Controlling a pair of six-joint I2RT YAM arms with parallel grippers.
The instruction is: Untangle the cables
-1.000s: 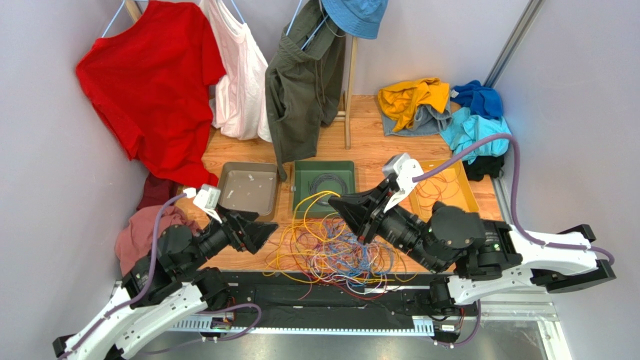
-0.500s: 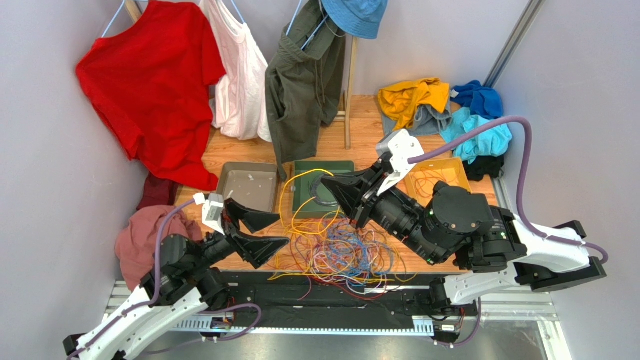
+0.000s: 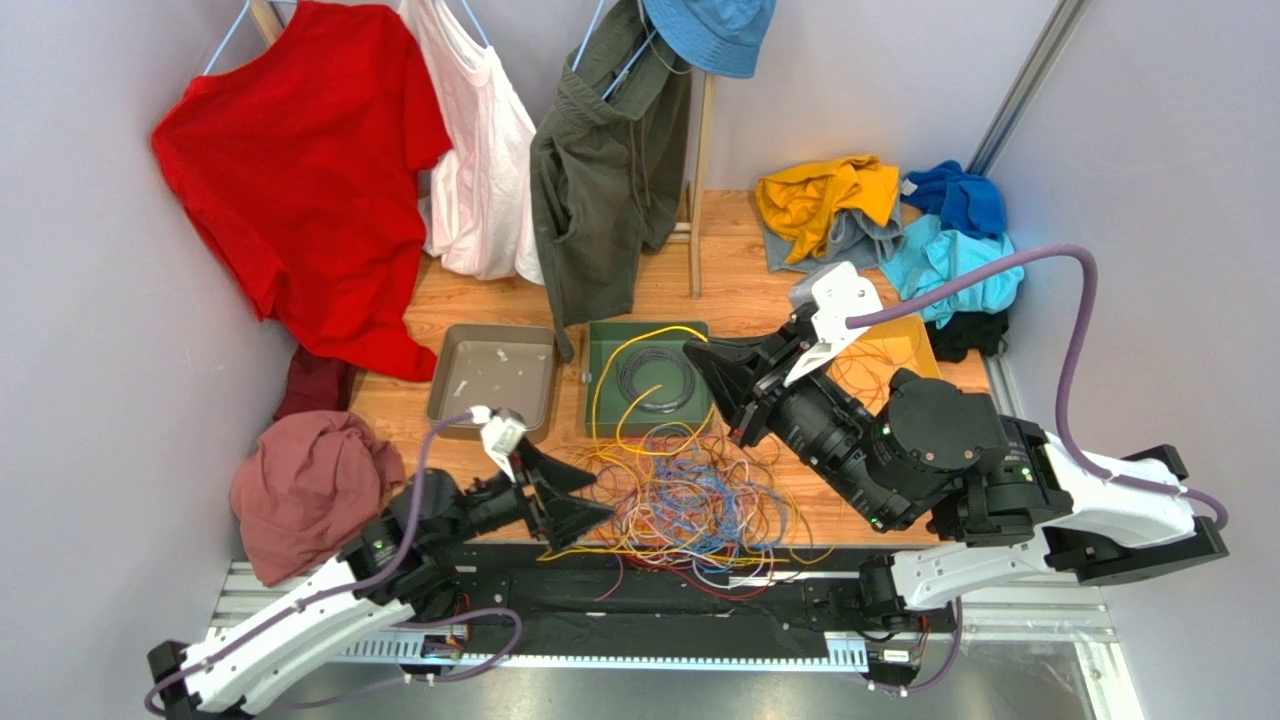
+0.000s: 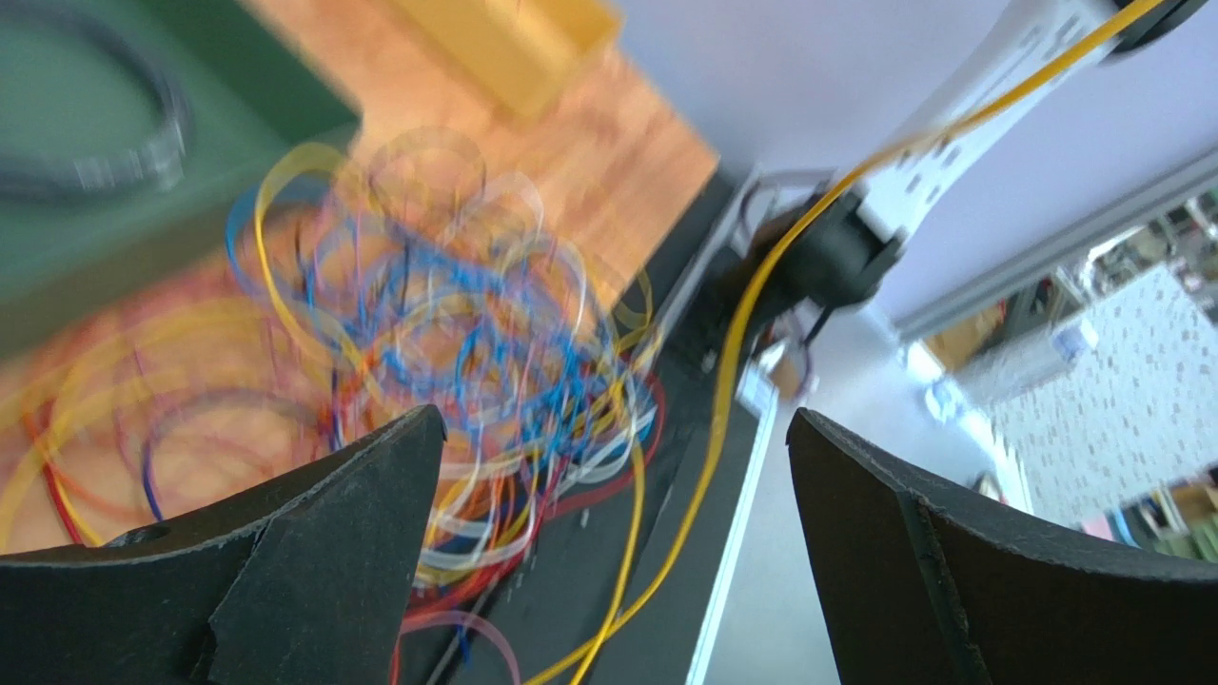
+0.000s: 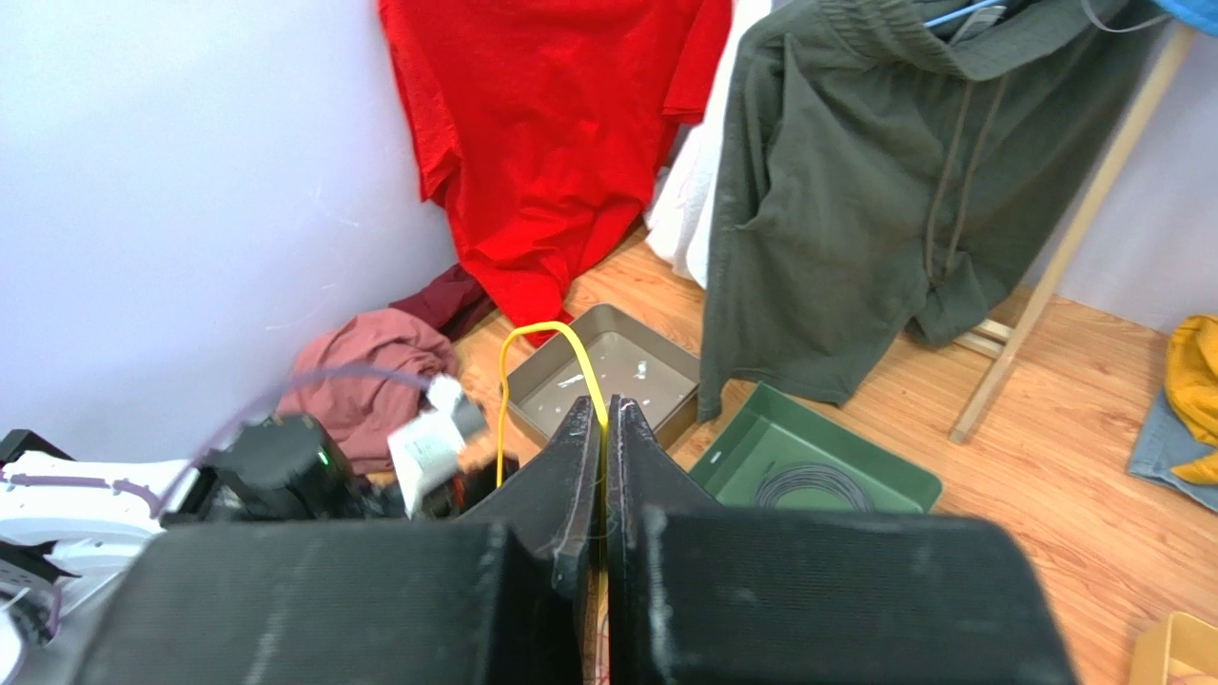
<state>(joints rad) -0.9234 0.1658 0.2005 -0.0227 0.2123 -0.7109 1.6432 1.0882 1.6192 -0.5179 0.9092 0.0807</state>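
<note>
The cables (image 3: pixel 684 507) lie in a tangle of yellow, orange, blue, purple, red and white loops at the near middle of the table. My right gripper (image 3: pixel 697 357) is raised over the green tray and shut on a yellow cable (image 3: pixel 643 336). That strand arcs up out of the tangle. In the right wrist view it runs between the closed jaws (image 5: pixel 601 408) as a yellow loop (image 5: pixel 538 331). My left gripper (image 3: pixel 598 498) stands open at the tangle's left edge, holding nothing. In the left wrist view the gripper (image 4: pixel 615 418) frames the blurred cables (image 4: pixel 443 343) and the taut yellow cable (image 4: pixel 744 314).
A grey tray (image 3: pixel 493 375), a green tray (image 3: pixel 601 405) holding a dark coil, and a yellow tray (image 3: pixel 902 357) sit behind the tangle. Clothes hang at the back (image 3: pixel 301 165). A clothes pile (image 3: pixel 887 218) lies back right, and a pink cloth (image 3: pixel 308 480) left.
My right gripper has risen and drawn back to the right, pulling the yellow cable up from the tangle. The left arm stayed wide open and swung down toward the tangle's near left edge.
</note>
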